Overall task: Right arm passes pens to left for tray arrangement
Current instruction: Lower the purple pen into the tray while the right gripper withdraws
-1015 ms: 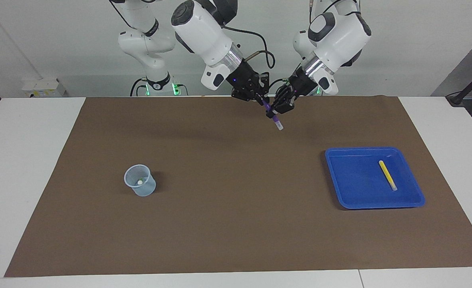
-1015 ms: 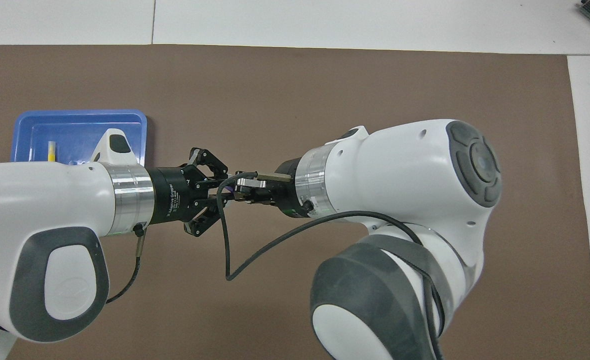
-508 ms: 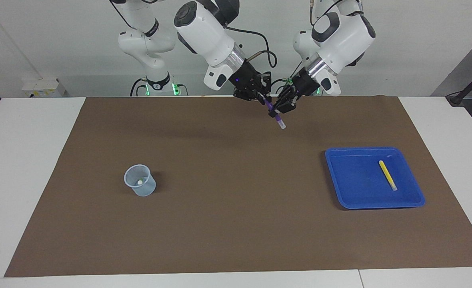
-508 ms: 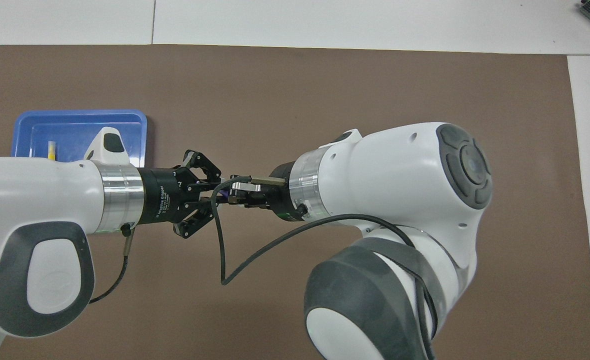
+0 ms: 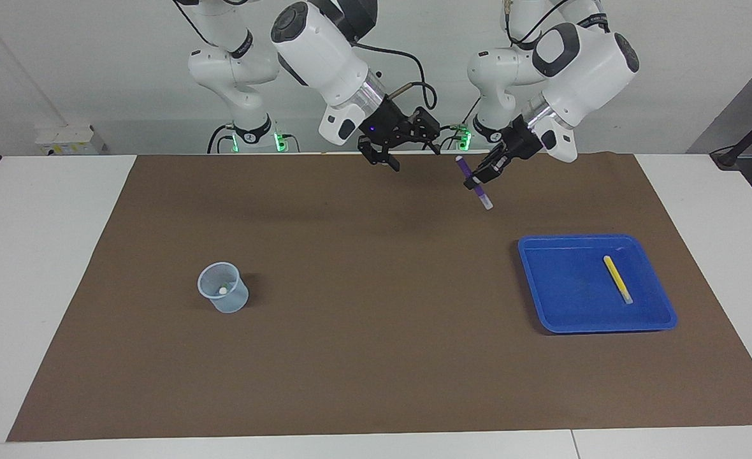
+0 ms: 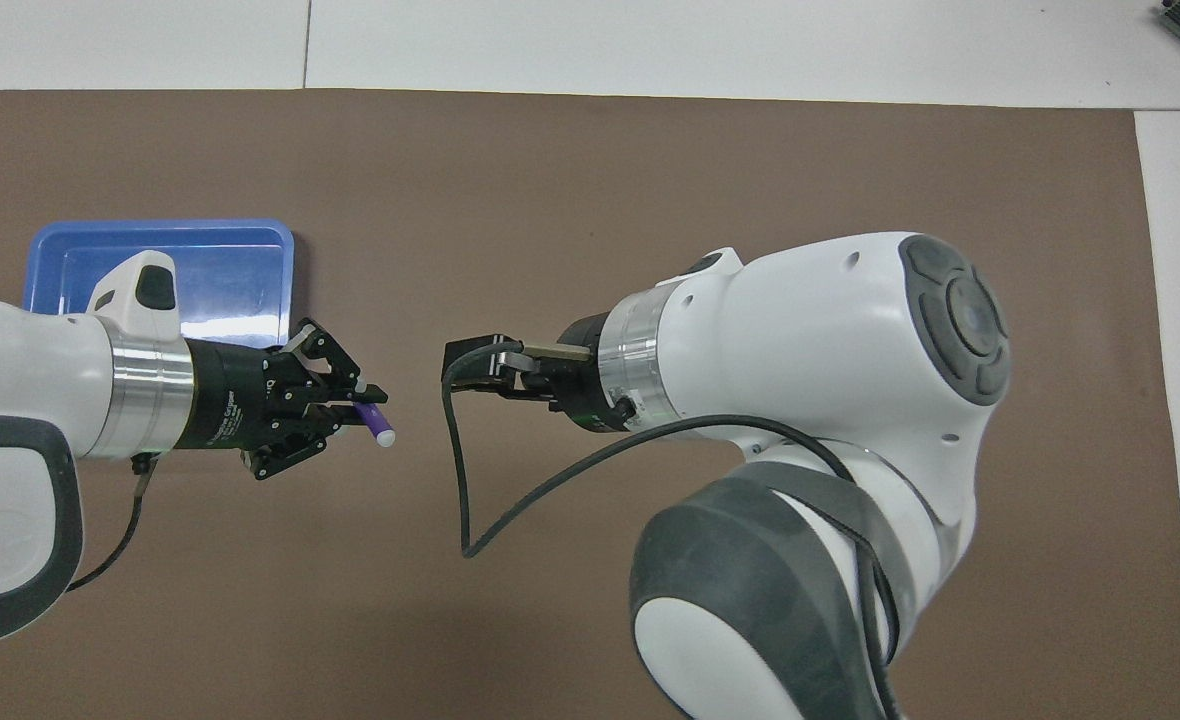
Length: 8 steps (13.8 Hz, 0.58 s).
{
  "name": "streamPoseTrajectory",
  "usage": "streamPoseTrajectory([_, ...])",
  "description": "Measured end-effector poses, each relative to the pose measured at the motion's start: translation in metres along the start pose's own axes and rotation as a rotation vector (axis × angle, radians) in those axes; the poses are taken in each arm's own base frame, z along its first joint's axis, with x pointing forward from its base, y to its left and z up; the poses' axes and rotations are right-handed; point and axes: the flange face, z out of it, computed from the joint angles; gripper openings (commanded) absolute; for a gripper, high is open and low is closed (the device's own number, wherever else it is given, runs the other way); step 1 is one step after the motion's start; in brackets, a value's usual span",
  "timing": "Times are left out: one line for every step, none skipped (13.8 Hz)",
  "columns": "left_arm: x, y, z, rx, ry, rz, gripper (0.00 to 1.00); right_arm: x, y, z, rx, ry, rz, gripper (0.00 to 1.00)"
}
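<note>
Lying in blue tray (image 5: 561,306): yellow pen (image 5: 617,278); left end effector (image 5: 483,173) gripping purple pen (image 5: 473,183), right end effector (image 5: 401,148) wide.

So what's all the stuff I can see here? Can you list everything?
Brown rectangular mat: one, covering the white table.
Shallow blue plastic tray: one, toward the left arm's end.
Slim yellow pen: one, lying in the tray.
Small translucent bluish cup: one, toward the right arm's end, something small and whitish inside.
Slim purple pen: one, tilted, in the air over the mat.
Left tool: black, shut on the purple pen.
Right tool: black, open, empty, over the mat.
</note>
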Motion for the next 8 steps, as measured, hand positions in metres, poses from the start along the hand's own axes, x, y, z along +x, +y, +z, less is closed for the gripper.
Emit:
streamPoseTrajectory([0.003, -0.011, 0.004, 0.015, 0.004, 0.081, 0.0, 0.005, 0.01, -0.004, -0.039, -0.003, -0.073, 1.0])
streamPoseTrajectory([0.007, -0.025, 0.008, 0.031, 0.011, 0.172, 0.0, 0.012, 0.023, -0.01, -0.093, -0.002, -0.154, 1.0])
streamPoseTrajectory([0.015, -0.04, 0.008, 0.057, 0.036, 0.265, 0.0, 0.021, 0.039, -0.018, -0.151, -0.002, -0.242, 1.0])
streamPoseTrajectory([0.027, -0.054, 0.005, 0.106, 0.082, 0.35, 0.0, 0.03, 0.055, -0.026, -0.202, -0.005, -0.329, 1.0])
streamPoseTrajectory([0.037, -0.065, 0.0, 0.168, 0.133, 0.423, 0.0, 0.04, 0.071, -0.034, -0.249, -0.008, -0.415, 1.0])
streamPoseTrajectory([0.048, -0.073, -0.005, 0.223, 0.175, 0.484, 0.0, 0.048, 0.085, -0.042, -0.294, -0.007, -0.498, 1.0])
streamPoseTrajectory([0.064, -0.083, -0.011, 0.256, 0.197, 0.536, 0.0, 0.055, 0.097, -0.049, -0.337, -0.007, -0.567, 1.0])
streamPoseTrajectory([0.084, -0.096, -0.021, 0.269, 0.21, 0.596, 0.0, 0.062, 0.109, -0.055, -0.374, -0.011, -0.622, 1.0])
